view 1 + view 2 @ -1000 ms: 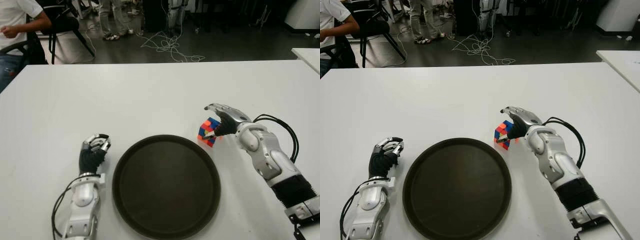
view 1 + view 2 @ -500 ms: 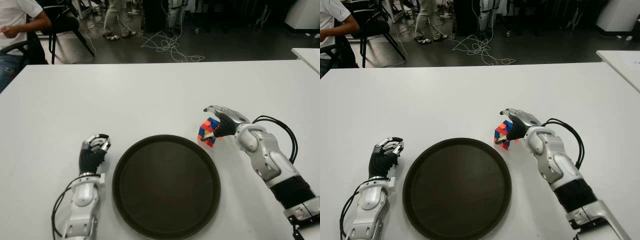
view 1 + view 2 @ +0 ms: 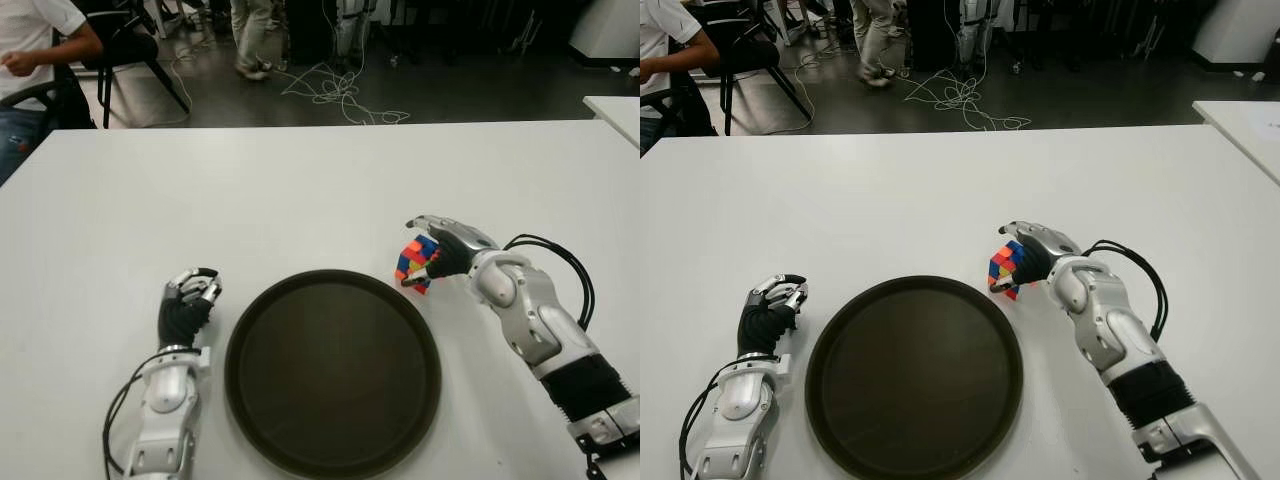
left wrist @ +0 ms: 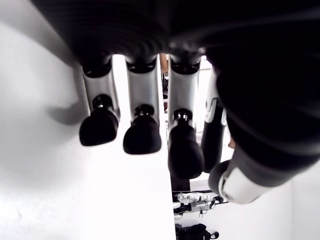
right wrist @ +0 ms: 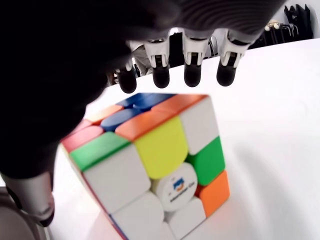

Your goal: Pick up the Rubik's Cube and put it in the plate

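Note:
The Rubik's Cube [image 3: 413, 262] is tilted on a corner just off the far right rim of the round dark plate [image 3: 332, 372]. My right hand [image 3: 440, 250] is open around it. In the right wrist view the cube [image 5: 155, 170] fills the space under the palm, with the fingertips [image 5: 192, 75] over its far edge and the thumb at its near side. My left hand [image 3: 188, 300] shows to the left of the plate, fingers curled and holding nothing.
The white table [image 3: 300, 180] stretches far behind the plate. A second white table [image 3: 615, 108] stands at the right edge. Beyond the table a person [image 3: 35, 45] sits at the far left, and cables [image 3: 335, 90] lie on the floor.
My right hand has hardly moved, and the cube is still in the same place by the plate's rim. The left hand has not moved. A person in the background walked to the right.

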